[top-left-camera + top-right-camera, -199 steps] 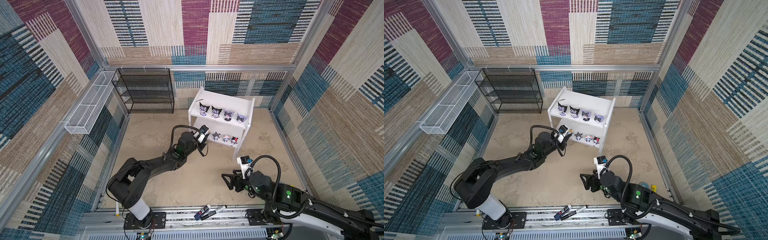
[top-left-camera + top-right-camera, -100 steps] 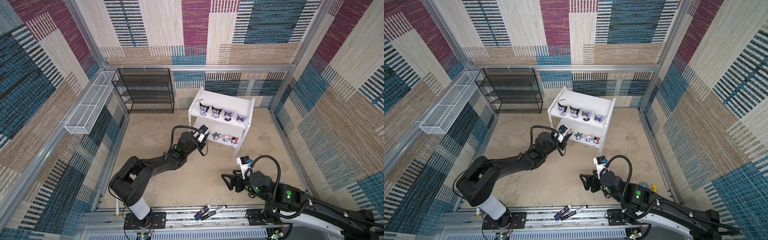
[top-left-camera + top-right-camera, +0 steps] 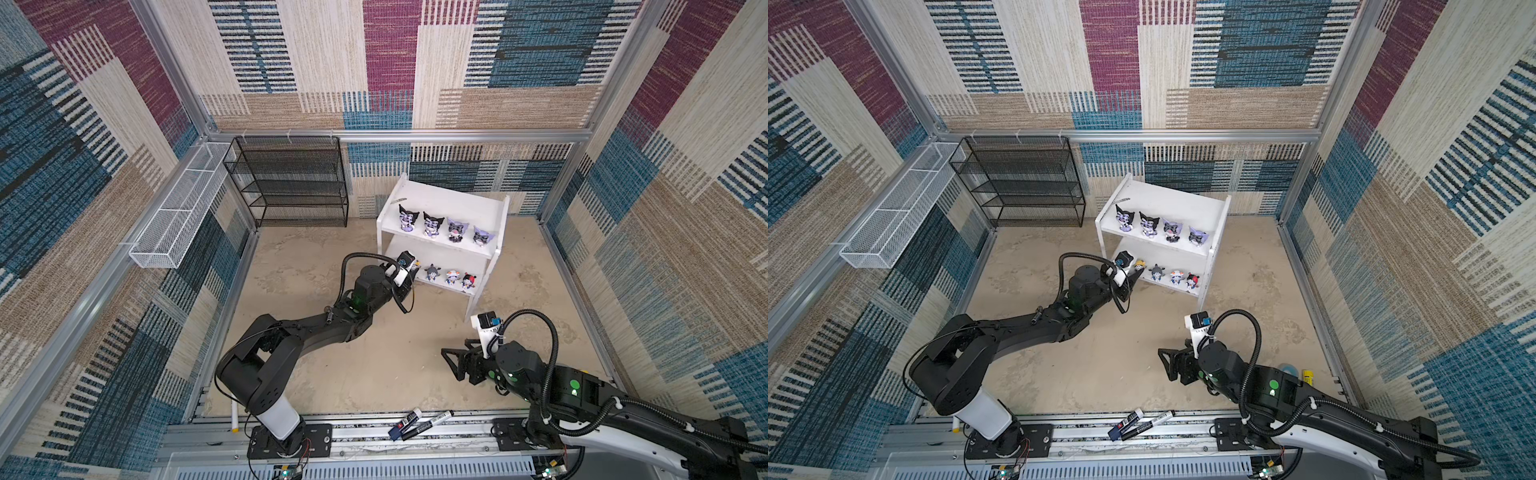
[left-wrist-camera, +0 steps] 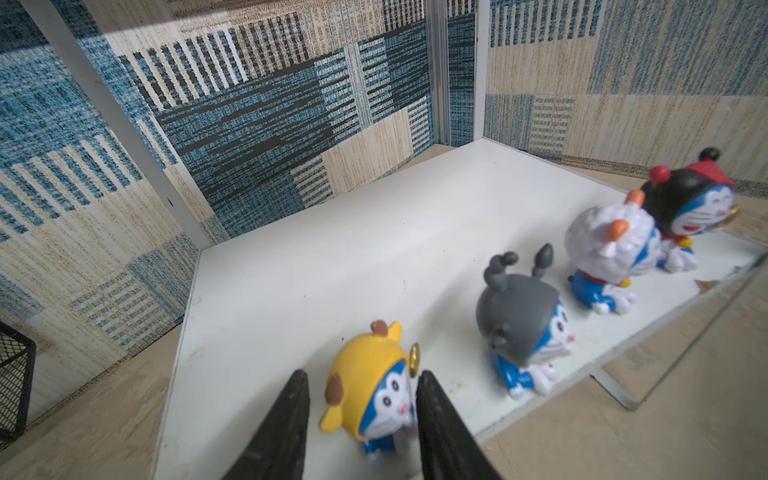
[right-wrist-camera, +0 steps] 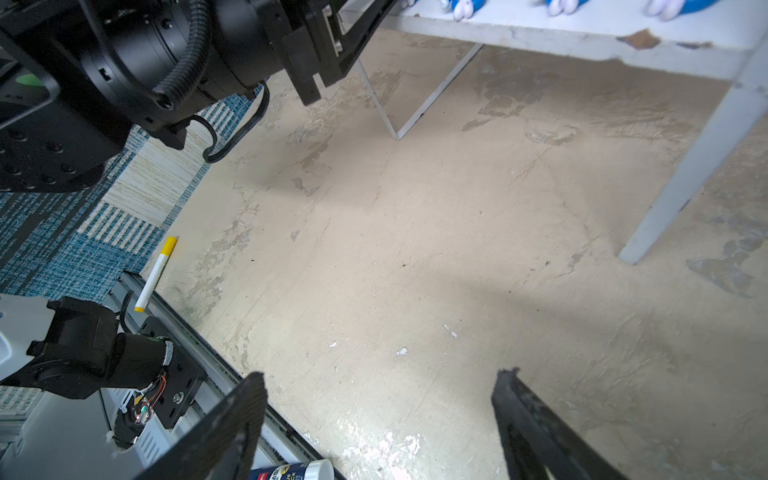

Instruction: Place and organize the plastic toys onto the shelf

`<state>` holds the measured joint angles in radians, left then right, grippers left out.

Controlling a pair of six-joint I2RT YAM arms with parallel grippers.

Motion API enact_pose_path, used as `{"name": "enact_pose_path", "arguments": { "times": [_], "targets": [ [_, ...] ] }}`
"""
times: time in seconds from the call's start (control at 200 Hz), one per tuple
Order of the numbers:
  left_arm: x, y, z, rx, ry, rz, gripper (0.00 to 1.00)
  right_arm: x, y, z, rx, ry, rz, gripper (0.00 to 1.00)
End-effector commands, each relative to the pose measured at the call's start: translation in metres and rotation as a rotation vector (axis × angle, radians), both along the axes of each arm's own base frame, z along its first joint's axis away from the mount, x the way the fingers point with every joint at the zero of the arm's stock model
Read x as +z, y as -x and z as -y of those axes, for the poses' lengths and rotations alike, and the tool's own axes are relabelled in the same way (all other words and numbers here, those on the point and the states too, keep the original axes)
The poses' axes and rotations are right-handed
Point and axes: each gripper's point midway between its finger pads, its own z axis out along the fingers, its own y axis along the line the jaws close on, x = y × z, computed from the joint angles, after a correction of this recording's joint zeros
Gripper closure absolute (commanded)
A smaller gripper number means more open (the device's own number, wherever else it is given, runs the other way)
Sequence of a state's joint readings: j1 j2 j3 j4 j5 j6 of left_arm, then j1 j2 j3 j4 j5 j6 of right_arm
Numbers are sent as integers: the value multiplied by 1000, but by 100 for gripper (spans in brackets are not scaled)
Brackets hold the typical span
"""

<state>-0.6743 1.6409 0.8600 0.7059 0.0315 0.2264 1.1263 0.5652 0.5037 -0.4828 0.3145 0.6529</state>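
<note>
My left claw [image 4: 362,374] stands parted, jaws straddling the yellow-hatted figurine [image 4: 365,357] with a gap on one side. That figurine stands near the front edge of the shelf [image 4: 332,249], on its lower board, ending a row with three more hatted figurines [image 4: 519,320]. Open board runs behind them to the shelf's back edge. My right claw [image 5: 382,372] gapes wide and empty over open floor [image 5: 415,228] before the shelf.

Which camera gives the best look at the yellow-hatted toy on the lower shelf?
Left wrist view: the yellow-hatted toy sits large between the jaws of the left gripper. In a top view it is a tiny speck; the right wrist view shows only toy feet.
</note>
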Motion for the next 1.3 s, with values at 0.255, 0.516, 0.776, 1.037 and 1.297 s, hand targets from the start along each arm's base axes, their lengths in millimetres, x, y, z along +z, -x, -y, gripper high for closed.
{"name": "enact_pose_path", "arguments": {
  "times": [0.255, 0.516, 0.776, 1.037, 1.297],
  "targets": [
    [34, 11, -14, 26, 92, 33, 36, -4, -6, 4, -75, 27, -46, 7],
    [36, 57, -41, 24, 188, -79, 23, -7, -8, 37, -290, 119, -212, 0],
    [28, 90, -84, 120, 138, -182, 14, 12, 2, 91, -530, 197, -337, 0],
    [26, 100, -134, 352, 76, -338, 1, 13, -5, 124, -698, 214, -359, 0],
    [24, 113, -159, 412, 131, -343, 1, -28, -70, 140, -693, 255, -372, 0]
  ]
}}
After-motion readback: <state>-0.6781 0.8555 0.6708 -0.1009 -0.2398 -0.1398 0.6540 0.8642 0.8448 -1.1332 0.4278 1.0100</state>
